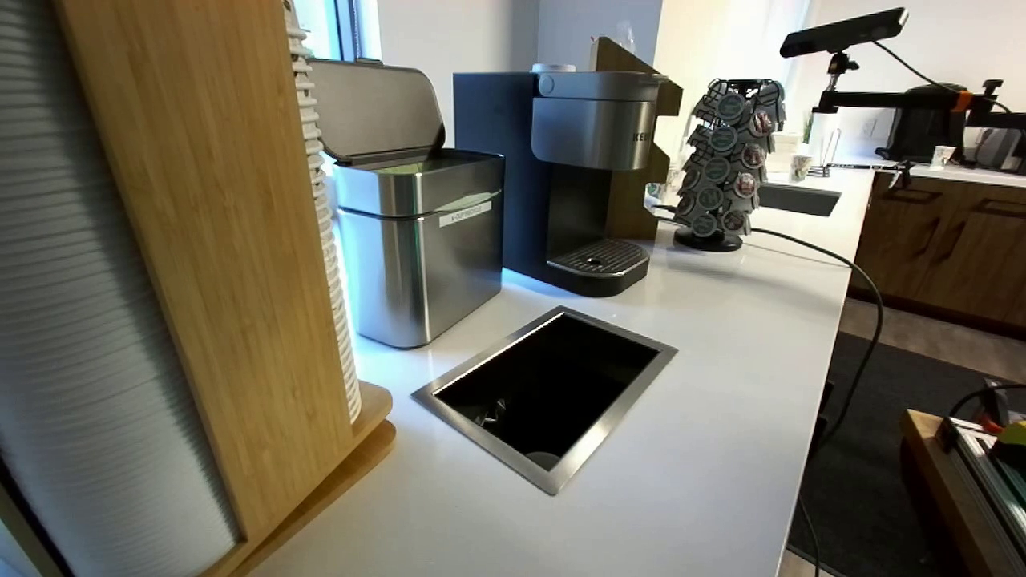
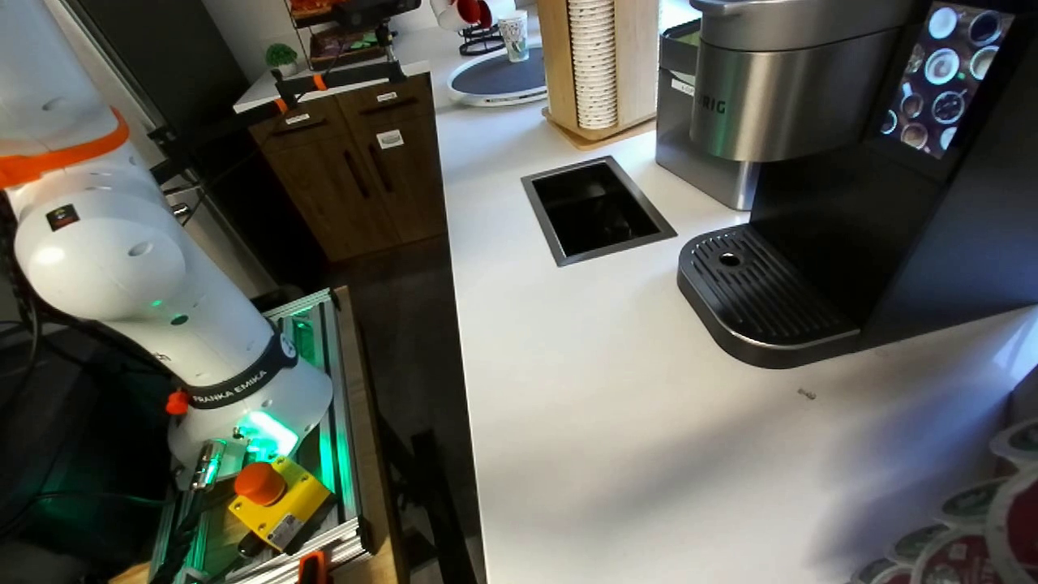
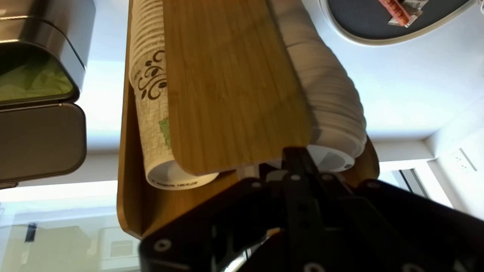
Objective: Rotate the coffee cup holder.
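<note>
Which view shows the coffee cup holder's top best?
Wrist view: the top of the coffee cup holder is close up there, inverted, cups alongside. Both exterior views crop the top off, showing wood panelling, stacked cups and the base.

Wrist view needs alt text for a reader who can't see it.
A shut black gripper is at one edge of the wooden coffee cup holder; contact is unclear. Paper cups are stacked in it, and a steel bin stands open beside it.

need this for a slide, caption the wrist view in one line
Closed gripper by the wooden coffee cup holder, with printed paper cups stacked inside and an open-lidded steel bin alongside.
</note>
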You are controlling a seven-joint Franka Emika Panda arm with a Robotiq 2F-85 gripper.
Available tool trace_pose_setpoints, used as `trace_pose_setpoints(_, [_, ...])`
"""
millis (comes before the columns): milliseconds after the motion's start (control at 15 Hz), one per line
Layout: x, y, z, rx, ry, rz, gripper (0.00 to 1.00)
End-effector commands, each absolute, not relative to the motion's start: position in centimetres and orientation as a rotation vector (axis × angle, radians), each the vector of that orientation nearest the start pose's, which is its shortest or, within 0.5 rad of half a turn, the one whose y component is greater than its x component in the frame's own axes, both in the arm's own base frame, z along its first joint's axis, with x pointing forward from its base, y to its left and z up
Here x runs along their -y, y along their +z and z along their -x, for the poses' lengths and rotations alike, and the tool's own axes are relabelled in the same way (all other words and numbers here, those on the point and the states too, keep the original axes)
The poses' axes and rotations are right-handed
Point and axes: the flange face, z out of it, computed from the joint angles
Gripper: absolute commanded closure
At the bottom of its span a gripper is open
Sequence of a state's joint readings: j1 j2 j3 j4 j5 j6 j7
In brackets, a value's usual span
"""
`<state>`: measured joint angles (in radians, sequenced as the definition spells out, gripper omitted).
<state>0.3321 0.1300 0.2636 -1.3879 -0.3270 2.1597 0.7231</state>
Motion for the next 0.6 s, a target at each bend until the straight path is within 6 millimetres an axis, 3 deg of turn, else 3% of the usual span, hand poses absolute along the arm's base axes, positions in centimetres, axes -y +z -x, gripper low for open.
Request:
trace_pose_setpoints(0, [-32.9, 69.9, -54.8, -0.076, -0.985, 2.821, 1.00])
trace_pose_setpoints(533, [-31.3, 69.9, -56.1, -0.143, -0.996, 2.829, 1.00])
